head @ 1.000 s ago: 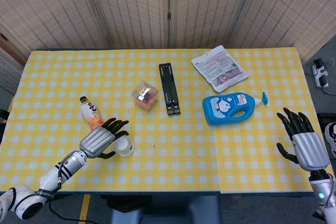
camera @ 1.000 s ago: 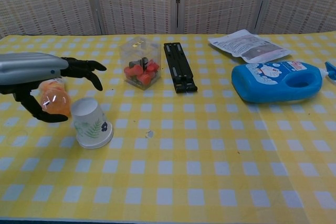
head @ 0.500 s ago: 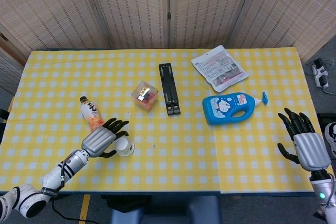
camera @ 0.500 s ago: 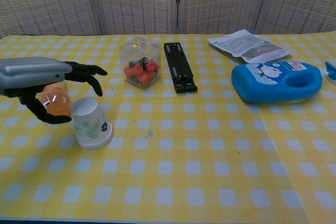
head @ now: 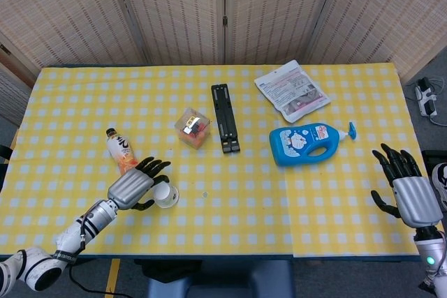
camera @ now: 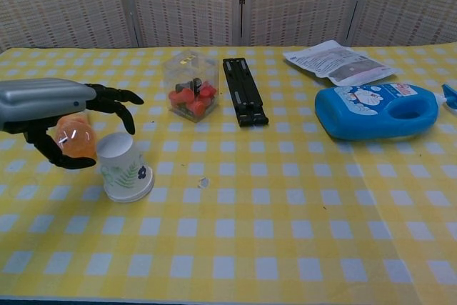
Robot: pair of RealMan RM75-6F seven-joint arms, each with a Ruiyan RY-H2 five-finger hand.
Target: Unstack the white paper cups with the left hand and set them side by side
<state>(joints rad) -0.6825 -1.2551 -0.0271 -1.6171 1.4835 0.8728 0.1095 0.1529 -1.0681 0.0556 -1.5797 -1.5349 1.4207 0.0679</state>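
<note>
The left hand (camera: 50, 105) hovers low over the counter (head: 230, 207) with its dark fingers (camera: 114, 98) spread and bent down, holding nothing. Directly under those fingers stands the stack of white paper cups (camera: 125, 168), mouth down on the yellow checked cloth, a leaf print on its side. In the head view the fingertips reach over the top of the stack; whether they touch it I cannot tell. Just behind the fingers, on the far side of the cups, lies an orange drink bottle (head: 121, 151), partly hidden by the palm in the chest view.

Further out beyond the left fingers sits a clear plastic box (camera: 191, 85) with red pieces inside, and past that a black folded stand (camera: 243, 91). Well apart from them, toward the other arm, lies a blue bottle (camera: 378, 110) on its side, with a white printed pouch (camera: 338, 61) behind it.

The right hand (head: 408, 190) shows only in the head view, at the counter's edge, fingers (head: 394, 162) spread and pointing level, holding nothing. The blue bottle is the closest thing to them, though still well apart.
</note>
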